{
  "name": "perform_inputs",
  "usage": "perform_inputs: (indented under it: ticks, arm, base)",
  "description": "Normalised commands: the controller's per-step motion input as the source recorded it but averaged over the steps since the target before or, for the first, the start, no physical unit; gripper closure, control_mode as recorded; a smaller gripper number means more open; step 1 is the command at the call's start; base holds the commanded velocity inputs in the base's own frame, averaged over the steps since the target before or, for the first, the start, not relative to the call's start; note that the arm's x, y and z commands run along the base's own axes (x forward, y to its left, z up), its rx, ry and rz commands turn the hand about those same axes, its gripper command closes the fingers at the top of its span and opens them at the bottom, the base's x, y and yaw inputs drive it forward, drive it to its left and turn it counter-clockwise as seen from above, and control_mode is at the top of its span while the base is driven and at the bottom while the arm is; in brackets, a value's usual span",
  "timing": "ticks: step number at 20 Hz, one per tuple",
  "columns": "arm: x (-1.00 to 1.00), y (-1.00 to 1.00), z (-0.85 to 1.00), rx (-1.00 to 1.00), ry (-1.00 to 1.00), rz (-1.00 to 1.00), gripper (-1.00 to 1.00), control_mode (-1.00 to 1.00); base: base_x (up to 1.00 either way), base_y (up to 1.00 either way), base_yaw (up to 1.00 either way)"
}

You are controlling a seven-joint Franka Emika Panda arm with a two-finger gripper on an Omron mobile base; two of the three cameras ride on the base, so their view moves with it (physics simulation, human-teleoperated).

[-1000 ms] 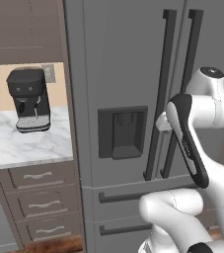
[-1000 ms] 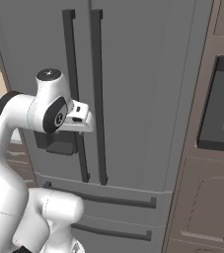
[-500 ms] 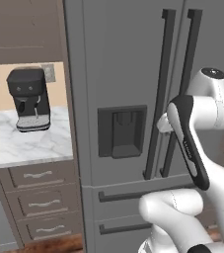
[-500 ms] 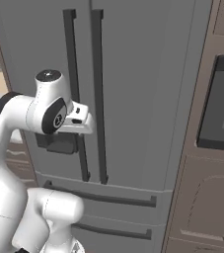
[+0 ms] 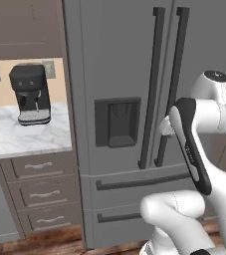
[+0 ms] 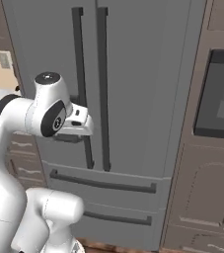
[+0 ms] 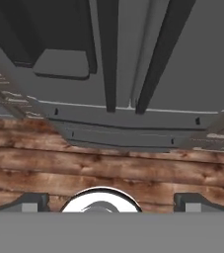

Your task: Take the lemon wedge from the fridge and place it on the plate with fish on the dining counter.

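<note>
left base view: coffee machine [image 5: 31, 94] upper left on marble worktop [image 5: 20, 137] | right base view: wall oven [image 6: 221, 99] right | gripper [image 7: 111, 201]: fingers spread wide, empty, before closed fridge [image 5: 134, 64]

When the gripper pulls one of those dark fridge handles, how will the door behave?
The handles look like stiff, long vertical bars, unlikely to flex. Smooth and dark, they may be slippery in an open gripper. The tall fridge door is probably heavy and should swing, not slide; both doors are shut now.
</note>
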Motion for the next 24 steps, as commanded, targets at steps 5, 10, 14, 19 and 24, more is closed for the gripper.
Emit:
perform_inputs:
  ticks: [5,10,14,19,24]
  arm:
    - [0.00,0.00,0.00,0.00,0.00,0.00,-1.00,1.00]
    - [0.00,0.00,0.00,0.00,0.00,0.00,-1.00,1.00]
    - [0.00,0.00,0.00,0.00,0.00,0.00,-1.00,1.00]
    - [0.00,0.00,0.00,0.00,0.00,0.00,-1.00,1.00]
    - [0.00,0.00,0.00,0.00,0.00,0.00,-1.00,1.00]
  base:
    - [-0.73,-0.37,0.00]
    - [-0.34,-0.33,0.00]
    - [0.00,-0.12,0.00]
    - [-0.41,-0.01,0.00]
    - [-0.10,0.00,0.00]
